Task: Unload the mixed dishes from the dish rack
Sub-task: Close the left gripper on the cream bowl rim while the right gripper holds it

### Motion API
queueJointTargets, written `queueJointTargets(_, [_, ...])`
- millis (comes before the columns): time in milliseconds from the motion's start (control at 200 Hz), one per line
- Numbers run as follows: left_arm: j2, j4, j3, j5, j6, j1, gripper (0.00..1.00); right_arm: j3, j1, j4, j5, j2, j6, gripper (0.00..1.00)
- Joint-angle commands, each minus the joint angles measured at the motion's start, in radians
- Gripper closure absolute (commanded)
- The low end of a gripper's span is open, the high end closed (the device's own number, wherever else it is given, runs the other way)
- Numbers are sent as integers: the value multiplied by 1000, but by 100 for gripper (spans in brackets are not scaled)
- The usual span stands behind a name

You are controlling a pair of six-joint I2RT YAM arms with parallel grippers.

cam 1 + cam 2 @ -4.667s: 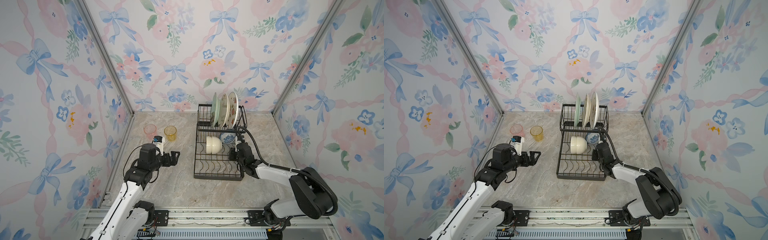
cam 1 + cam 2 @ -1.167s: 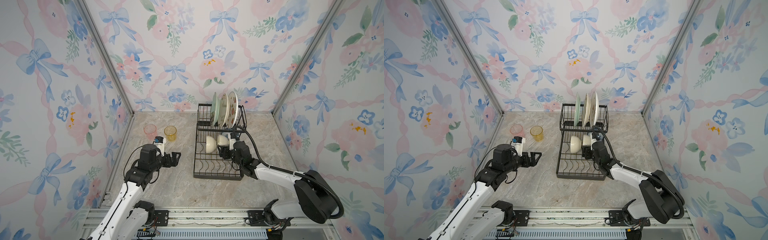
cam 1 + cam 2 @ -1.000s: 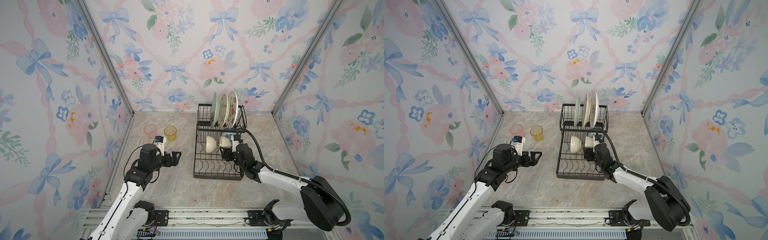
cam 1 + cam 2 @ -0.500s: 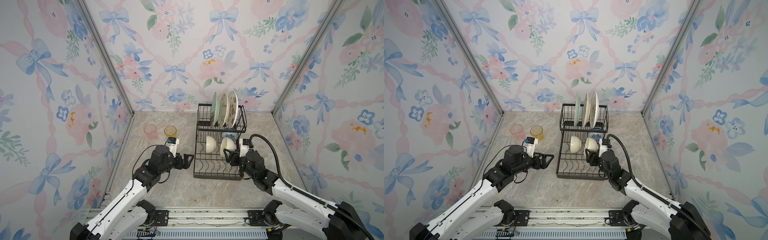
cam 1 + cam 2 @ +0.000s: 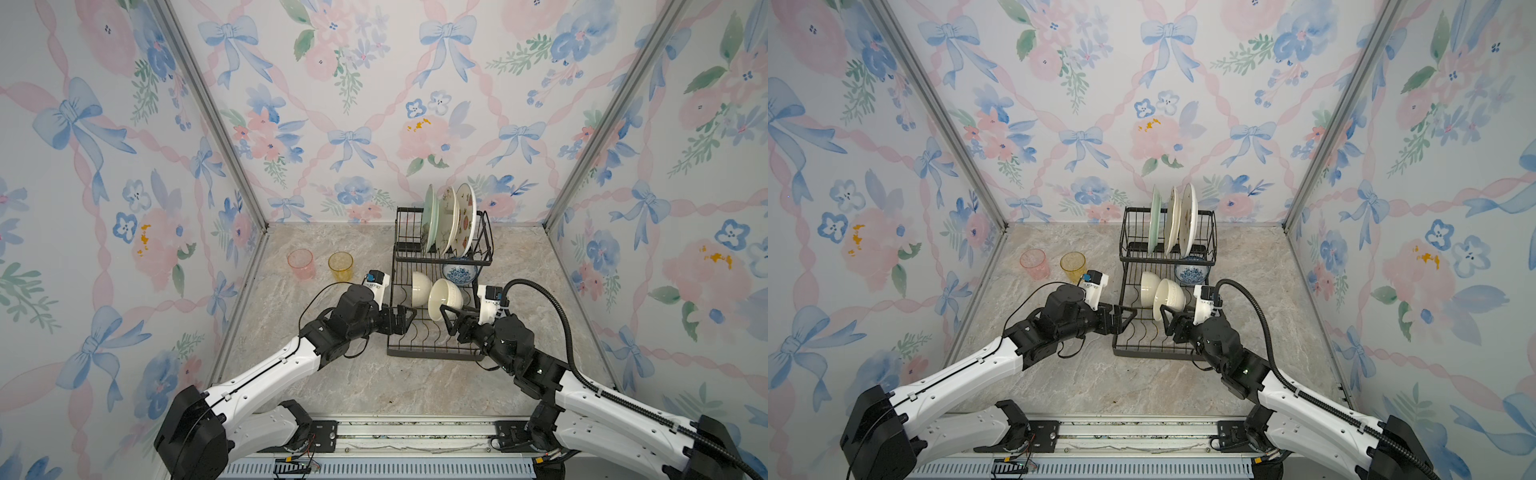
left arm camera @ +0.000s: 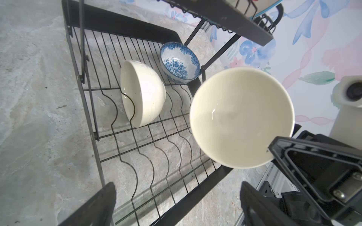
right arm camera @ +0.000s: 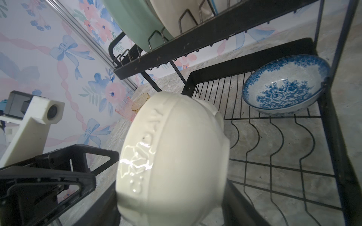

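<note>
Cream bowl sits clamped in the right hand, mouth toward the left hand, whose fingers stand apart nearby.

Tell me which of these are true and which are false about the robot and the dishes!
1. The right tool holds a cream bowl. True.
2. The left tool grips the blue-patterned bowl. False: it is open and empty, and that bowl sits in the dish rack.
3. Three plates stand upright in the dish rack. True.
4. The pink tumbler is in the dish rack. False: it stands on the table beside the amber tumbler.
</note>
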Motion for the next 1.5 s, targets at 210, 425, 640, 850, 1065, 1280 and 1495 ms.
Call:
queueJointTargets(210, [91,130,50,32,-43,-25,2,-13,83,116,64,-51,62,48])
queueJointTargets(425, [132,168,61,56,-53,-35,5,-13,120,161,79,-43,73,48])
queueJointTargets(640, [167,203,65,83,-59,-36,15,-9,139,185,79,-41,82,48])
queueJointTargets(850, [193,216,87,98,-59,-36,33,-11,148,202,70,-49,86,48])
queueJointTargets(1065, [207,234,91,101,-60,-36,40,-21,153,217,70,-58,92,48])
queueJointTargets(1280, [222,239,102,112,-68,-36,45,-27,158,232,60,-61,99,48])
queueJointTargets(1495, [225,240,108,115,-68,-36,52,-27,161,247,47,-53,107,47])
